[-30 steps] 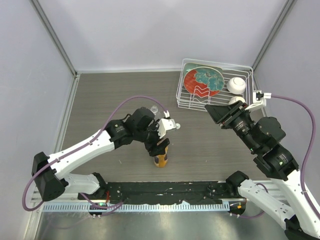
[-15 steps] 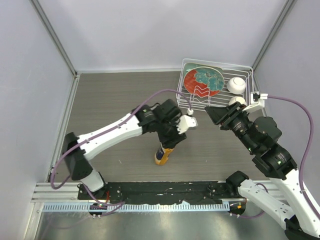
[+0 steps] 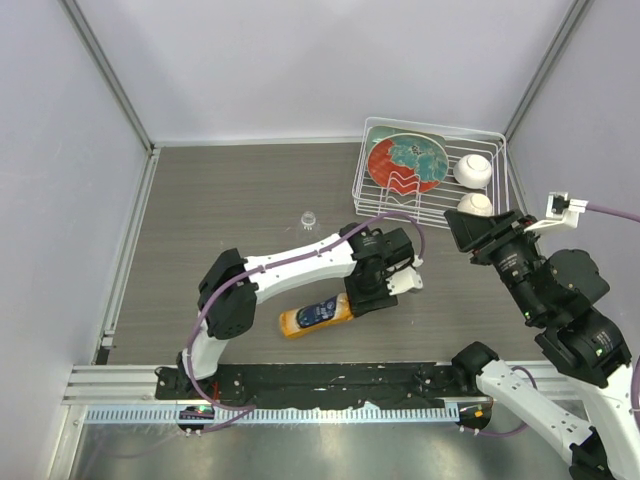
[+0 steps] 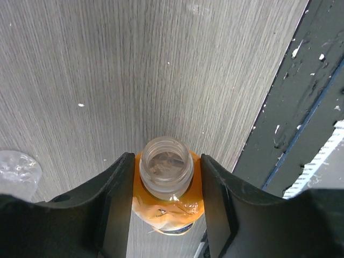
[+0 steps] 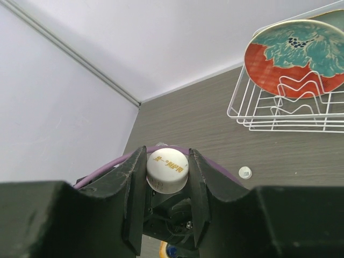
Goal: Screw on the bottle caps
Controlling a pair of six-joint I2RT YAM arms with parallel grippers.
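Note:
The orange bottle [image 3: 315, 314] is tipped nearly flat, low over the table near the front middle. My left gripper [image 3: 372, 292] is shut on it. In the left wrist view both fingers press its orange shoulders [image 4: 169, 207], and its open, uncapped mouth faces the camera between the tips of the left gripper [image 4: 167, 158]. My right gripper [image 5: 167, 156] is held up at the right, in front of the rack, shut on a white cap [image 5: 167, 171] with orange lettering. A small clear round thing, probably the clear bottle [image 3: 307, 218], stands alone farther back on the table.
At the back right, a white wire rack [image 3: 500, 150] holds a red-and-teal plate [image 3: 405, 162] and two white bowls [image 3: 473, 170] [image 3: 475, 204]. A black rail [image 3: 330, 378] runs along the near edge. Grey walls close in the table on three sides.
My left arm swung to the right and its jaws closed on the orange bottle, which went from upright to tipped almost flat. My right arm drew back rightward with the cap.

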